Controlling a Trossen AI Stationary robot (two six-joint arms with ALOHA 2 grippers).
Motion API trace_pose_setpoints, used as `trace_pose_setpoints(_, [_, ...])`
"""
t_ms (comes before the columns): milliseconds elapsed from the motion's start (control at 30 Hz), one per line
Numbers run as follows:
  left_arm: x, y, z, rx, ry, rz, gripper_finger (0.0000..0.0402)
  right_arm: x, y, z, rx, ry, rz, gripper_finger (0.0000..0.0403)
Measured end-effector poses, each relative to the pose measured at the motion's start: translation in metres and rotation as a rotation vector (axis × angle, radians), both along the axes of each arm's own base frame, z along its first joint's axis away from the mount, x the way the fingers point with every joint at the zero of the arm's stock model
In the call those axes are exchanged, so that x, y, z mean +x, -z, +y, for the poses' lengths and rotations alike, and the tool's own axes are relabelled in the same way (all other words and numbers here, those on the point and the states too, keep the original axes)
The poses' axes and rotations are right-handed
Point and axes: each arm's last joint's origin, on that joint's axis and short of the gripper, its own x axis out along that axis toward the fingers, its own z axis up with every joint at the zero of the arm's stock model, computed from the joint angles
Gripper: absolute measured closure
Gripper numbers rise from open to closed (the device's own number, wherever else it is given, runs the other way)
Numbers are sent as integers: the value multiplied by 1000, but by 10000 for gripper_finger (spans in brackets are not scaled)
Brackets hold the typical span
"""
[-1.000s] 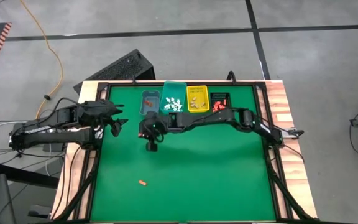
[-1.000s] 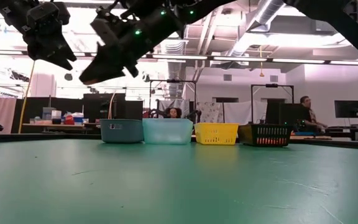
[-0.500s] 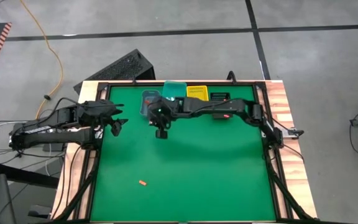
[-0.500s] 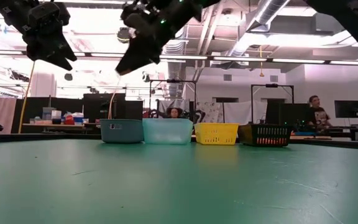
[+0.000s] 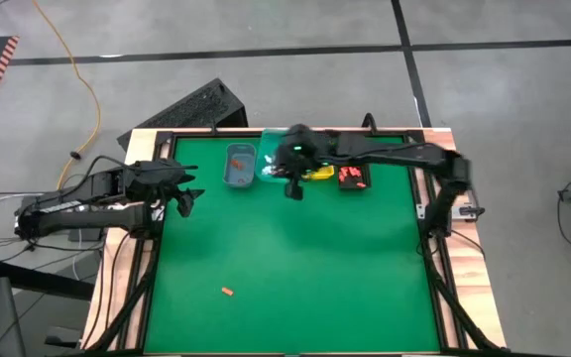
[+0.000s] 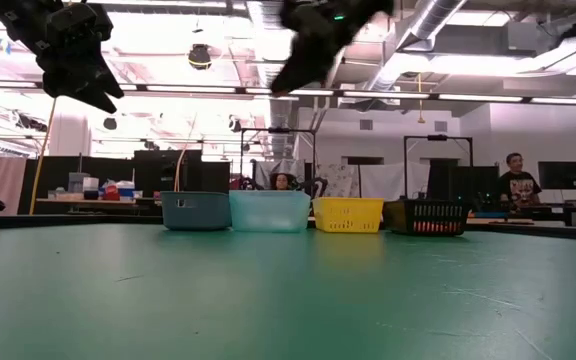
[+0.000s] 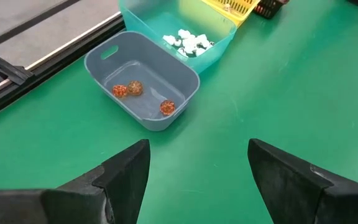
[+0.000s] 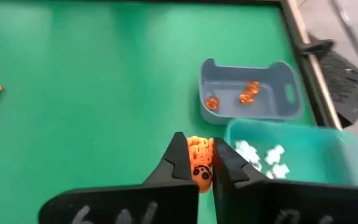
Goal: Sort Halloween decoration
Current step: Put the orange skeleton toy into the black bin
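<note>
My right gripper (image 5: 292, 188) is up above the table in front of the teal bin (image 5: 274, 164), shut on a small orange-red figurine (image 8: 198, 158). My left gripper (image 5: 184, 201) is open and empty, raised near the table's left edge, before the blue-grey bin (image 7: 143, 86). That bin holds three small orange pieces (image 7: 134, 89); the teal bin (image 7: 191, 43) holds several white pieces. One more orange piece (image 5: 227, 292) lies on the green mat at the near left. My right gripper pinches the orange-red figurine (image 8: 199, 163) between its two fingertips (image 8: 180, 163). The piece is lifted clear of the table, and it sits between the fingertips.
A row of bins stands along the far edge: blue-grey (image 5: 240, 164), teal, yellow (image 5: 317, 171) and black (image 5: 353, 177) with red pieces. People and equipment show in the room beyond the table. The mat's middle and near right are bare green.
My right gripper has swung toward the table's right and far edge, from in front of the blue-grey bin to in front of the teal bin, rising as it goes and staying shut. My left arm has kept still.
</note>
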Motion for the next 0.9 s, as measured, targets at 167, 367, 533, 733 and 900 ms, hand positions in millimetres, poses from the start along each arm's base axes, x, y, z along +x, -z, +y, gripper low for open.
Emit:
trace_pose_setpoints(167, [0,0,1,20,-29,4,141,-51,18,-1,12,133,-38,378])
trace_pose_setpoints(367, [0,-1,1,27,-37,-7,141,-106,54,-10,44,371,-53,366])
trace_pose_setpoints(533, [0,-1,2,31,-44,-9,141,-141,82,-20,78,593,-51,365])
trace_pose_setpoints(733, [0,-2,2,18,-54,-18,141,-168,109,-30,143,827,-20,365])
trace_pose_setpoints(900, [0,-2,2,27,-79,-19,141,-175,124,-38,210,936,-1,361])
